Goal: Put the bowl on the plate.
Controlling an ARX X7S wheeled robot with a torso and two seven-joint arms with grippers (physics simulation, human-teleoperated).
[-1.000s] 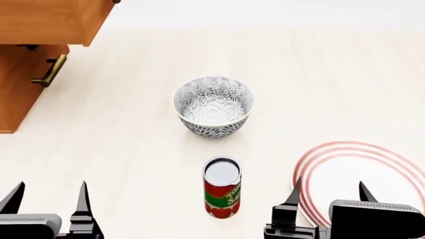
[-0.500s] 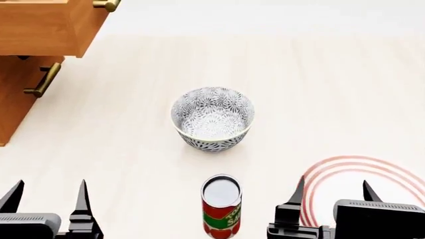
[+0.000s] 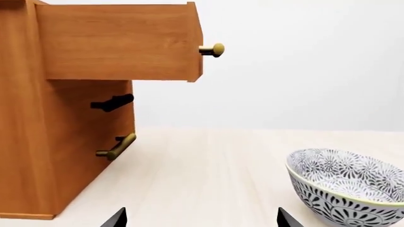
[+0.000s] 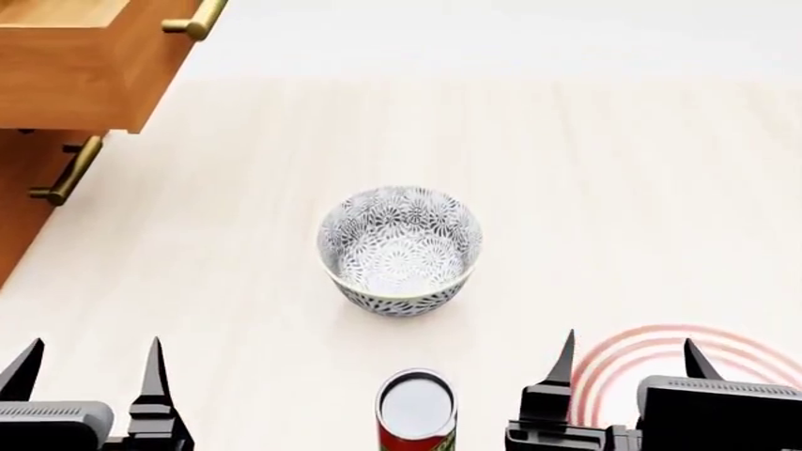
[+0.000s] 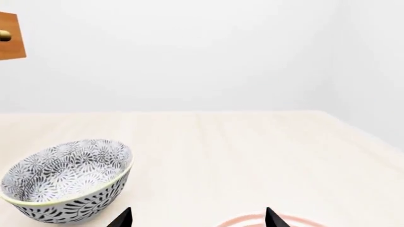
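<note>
The bowl [image 4: 400,249], white with a dense grey-black floral pattern, stands upright on the pale wooden table in the middle of the head view. It also shows as the bowl [image 3: 348,188] in the left wrist view and the bowl [image 5: 68,184] in the right wrist view. The plate [image 4: 626,352], white with red rings, lies at the near right, mostly behind my right gripper [image 4: 626,362]; its far rim [image 5: 277,220] peeks into the right wrist view. My left gripper [image 4: 88,368] is at the near left. Both are open and empty, well short of the bowl.
A red can [image 4: 416,413] with a silver top stands at the near edge, between the grippers and in front of the bowl. A wooden cabinet [image 4: 75,66] with an open drawer and brass handles [image 4: 66,171] occupies the far left.
The view has shifted forward: bowl, can and plate have slid toward the bottom of the head view, and the can is now partly cut off. Both grippers keep their place and stay open.
</note>
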